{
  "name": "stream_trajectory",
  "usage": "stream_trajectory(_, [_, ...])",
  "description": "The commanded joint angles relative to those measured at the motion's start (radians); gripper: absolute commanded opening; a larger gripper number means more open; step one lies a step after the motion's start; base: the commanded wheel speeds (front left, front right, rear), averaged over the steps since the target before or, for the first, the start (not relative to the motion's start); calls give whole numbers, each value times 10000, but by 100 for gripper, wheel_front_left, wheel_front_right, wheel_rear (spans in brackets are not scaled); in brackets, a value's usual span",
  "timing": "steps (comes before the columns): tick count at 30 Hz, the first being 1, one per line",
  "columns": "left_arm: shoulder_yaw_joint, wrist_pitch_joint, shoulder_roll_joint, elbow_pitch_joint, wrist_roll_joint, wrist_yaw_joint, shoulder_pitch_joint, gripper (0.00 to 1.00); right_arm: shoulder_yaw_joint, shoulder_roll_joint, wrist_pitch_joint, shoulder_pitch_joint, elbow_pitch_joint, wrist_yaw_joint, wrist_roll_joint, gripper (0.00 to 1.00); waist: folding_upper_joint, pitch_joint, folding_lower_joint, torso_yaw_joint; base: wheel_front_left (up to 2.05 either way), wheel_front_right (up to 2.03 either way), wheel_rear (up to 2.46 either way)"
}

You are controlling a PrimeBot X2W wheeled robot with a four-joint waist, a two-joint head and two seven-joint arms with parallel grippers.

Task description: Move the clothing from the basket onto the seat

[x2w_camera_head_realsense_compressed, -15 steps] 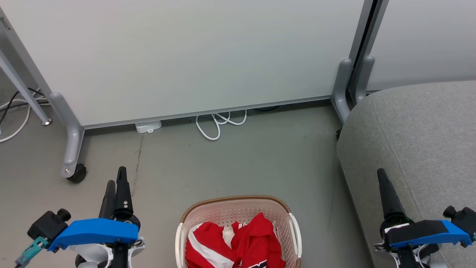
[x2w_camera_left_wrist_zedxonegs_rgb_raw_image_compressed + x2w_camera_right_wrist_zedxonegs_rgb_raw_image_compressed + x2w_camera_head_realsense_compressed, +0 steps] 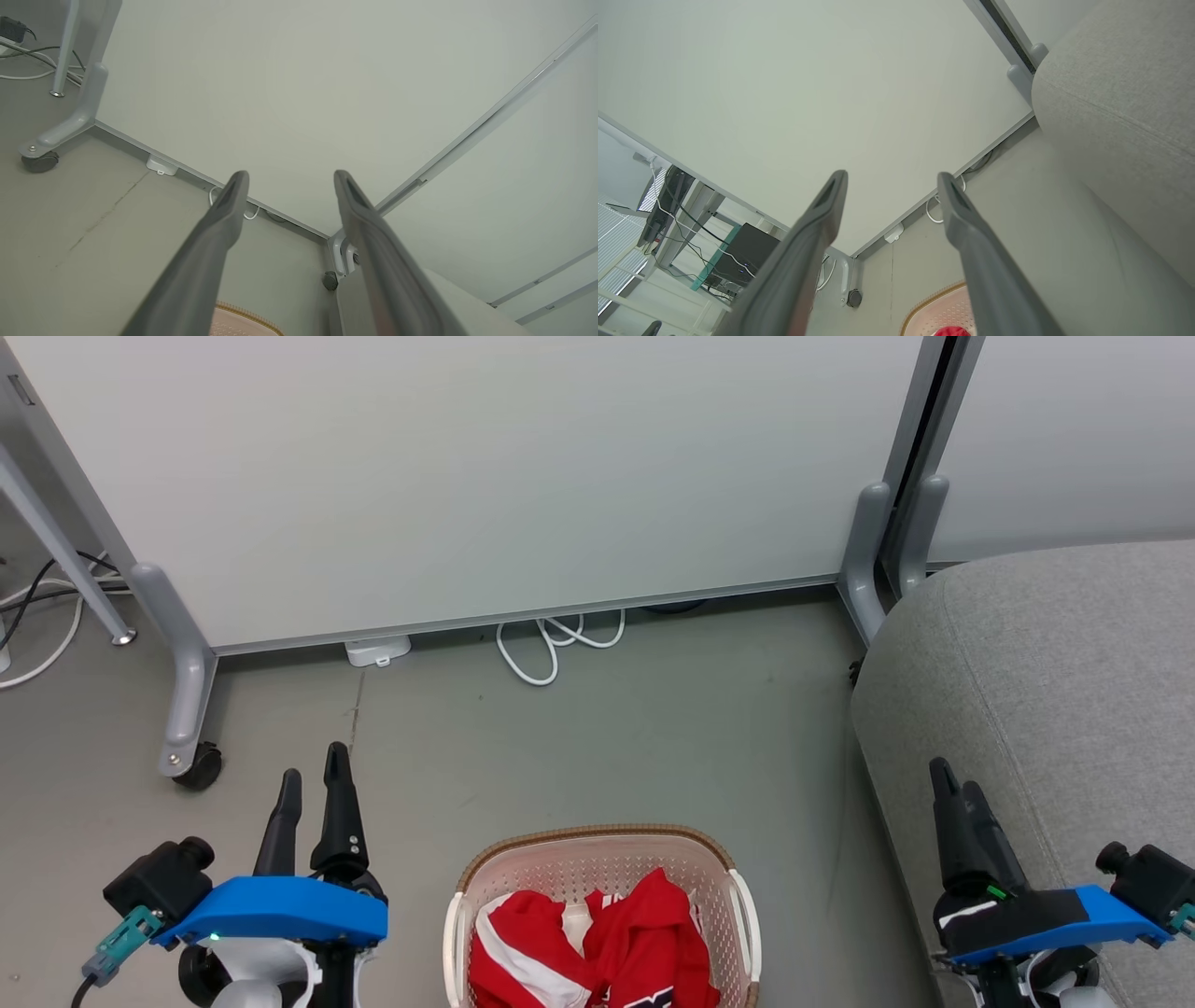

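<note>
The cream basket [image 2: 597, 841] with its brown rim stands on the floor at the bottom centre of the head view. Two red garments lie in it: a white-striped one [image 2: 518, 947] on the left and one with lettering [image 2: 658, 943] on the right. The grey seat [image 2: 1046, 691] rises at the right. My left gripper [image 2: 313, 761] hangs open over the floor, left of the basket. My right gripper [image 2: 952, 779] is open in front of the seat's side. The basket rim [image 2: 247, 317] and the seat [image 2: 1120, 79] also show in the wrist views, with a bit of red cloth [image 2: 952, 331].
A white partition wall [image 2: 467, 476] on castor legs [image 2: 191, 765] closes the back. White cable loops [image 2: 551, 644] and a small white box [image 2: 378, 651] lie at its foot. More cables [image 2: 47, 607] trail at the far left. Bare grey floor lies between basket and partition.
The head camera has shifted a little. My left gripper has moved right and forward, toward the basket, with its fingers still spread. The right gripper has edged left, and both its fingers show.
</note>
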Motion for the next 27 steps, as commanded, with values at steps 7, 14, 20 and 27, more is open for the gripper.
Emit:
stream_trajectory(7, [-209,-263,80,53,1185,71,-275,100,83,-84,-274,-251,-17,15,-990,100,-1,0,0,15,0,0,0])
stream_trajectory(14, [-418,-458,83,216,2178,85,-331,100,158,-92,-472,-242,110,17,-1803,100,-1,-1,0,60,0,0,0])
stream_trajectory(20, [-572,-616,89,354,2882,107,-371,100,221,-97,-631,-244,210,18,-2421,100,-1,1,0,98,0,0,0])
stream_trajectory(27, [-725,-788,99,464,3609,125,-384,100,273,-104,-801,-230,225,19,-3042,100,-1,13,0,117,0,0,0])
